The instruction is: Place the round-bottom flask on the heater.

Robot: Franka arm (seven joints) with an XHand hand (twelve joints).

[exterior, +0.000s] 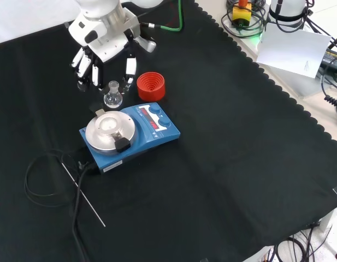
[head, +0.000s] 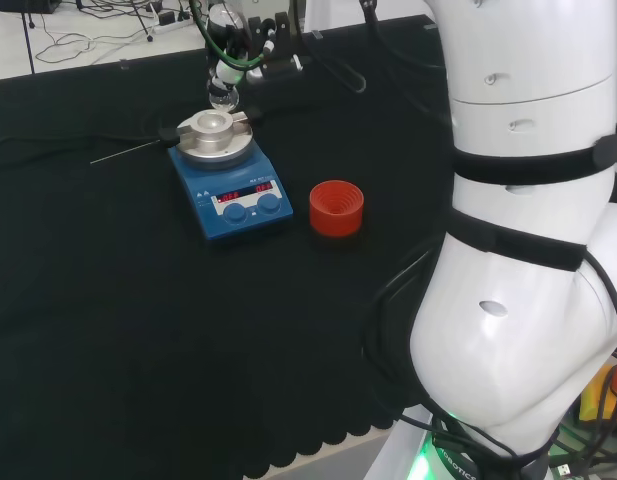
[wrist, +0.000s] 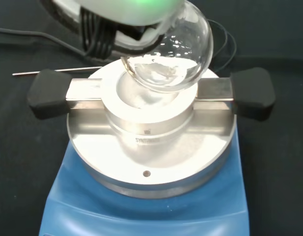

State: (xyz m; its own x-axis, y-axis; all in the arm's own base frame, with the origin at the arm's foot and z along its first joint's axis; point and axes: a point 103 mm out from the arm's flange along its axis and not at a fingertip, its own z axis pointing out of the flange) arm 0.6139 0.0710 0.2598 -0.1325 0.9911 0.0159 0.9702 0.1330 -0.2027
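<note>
Flask held above the heater, stand beside it

In the front view the heater (exterior: 129, 136) sits left of centre on the cloth (exterior: 228, 164), with the ribbed stand (exterior: 151, 86) behind it and slightly right, apart from it. The round-bottom flask (exterior: 113, 97) hangs just behind the heater's plate, under the hand (exterior: 102, 52). In the wrist view the flask (wrist: 173, 54) is over the plate's well (wrist: 146, 96), its bulb close above the rim. A thin rod (exterior: 83, 197) lies left of the heater

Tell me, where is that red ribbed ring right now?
In the front view the red ribbed ring stands on the black cloth, just beyond the blue heater, right of the hand.
</note>
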